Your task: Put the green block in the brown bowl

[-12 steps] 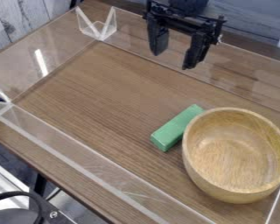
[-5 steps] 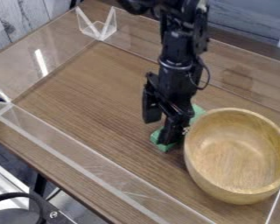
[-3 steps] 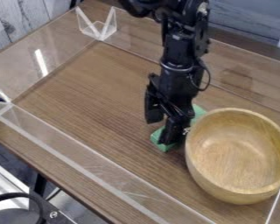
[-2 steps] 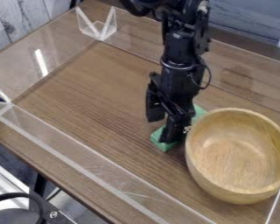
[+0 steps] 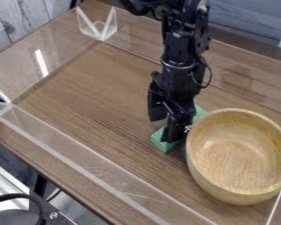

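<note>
The gripper [image 5: 163, 123] points straight down over the green block [image 5: 172, 138], its fingers spread apart, one over the block's top and the other off to its left, not clamped. The block lies on the wooden table [image 5: 84, 97], just beside the brown bowl [image 5: 238, 155], at the bowl's nine o'clock. Clear acrylic walls [image 5: 61, 145] fence the table; bare wood lies open toward ten o'clock. The arm hides the block's middle, and whether the fingertips touch the table is unclear.

Brown bowl [image 5: 238, 156] crowds the green block [image 5: 170, 138]; left side seemingly open.
</note>
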Controlling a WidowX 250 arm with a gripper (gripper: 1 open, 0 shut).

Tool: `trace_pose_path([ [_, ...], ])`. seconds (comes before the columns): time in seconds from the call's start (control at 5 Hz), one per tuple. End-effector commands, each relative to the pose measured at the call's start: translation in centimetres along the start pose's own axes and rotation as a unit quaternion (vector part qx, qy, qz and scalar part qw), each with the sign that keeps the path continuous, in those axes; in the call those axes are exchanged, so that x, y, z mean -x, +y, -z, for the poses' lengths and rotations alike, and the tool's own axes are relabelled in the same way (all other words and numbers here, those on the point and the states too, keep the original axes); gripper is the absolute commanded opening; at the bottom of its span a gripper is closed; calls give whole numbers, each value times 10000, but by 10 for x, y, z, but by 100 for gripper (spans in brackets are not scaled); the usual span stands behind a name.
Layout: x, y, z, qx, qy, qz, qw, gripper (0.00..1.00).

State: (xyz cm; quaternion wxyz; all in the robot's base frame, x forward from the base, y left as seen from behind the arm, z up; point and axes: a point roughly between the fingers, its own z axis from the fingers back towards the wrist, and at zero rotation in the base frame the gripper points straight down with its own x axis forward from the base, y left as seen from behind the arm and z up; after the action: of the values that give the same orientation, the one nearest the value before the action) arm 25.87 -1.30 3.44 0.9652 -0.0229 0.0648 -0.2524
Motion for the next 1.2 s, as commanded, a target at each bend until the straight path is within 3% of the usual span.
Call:
trace_pose_path([
  [0.0,-10,7,-16,-143,-336,-10,9993,100],
  [1.0,-6,6,-21,-161,-534,38,9984,100],
])
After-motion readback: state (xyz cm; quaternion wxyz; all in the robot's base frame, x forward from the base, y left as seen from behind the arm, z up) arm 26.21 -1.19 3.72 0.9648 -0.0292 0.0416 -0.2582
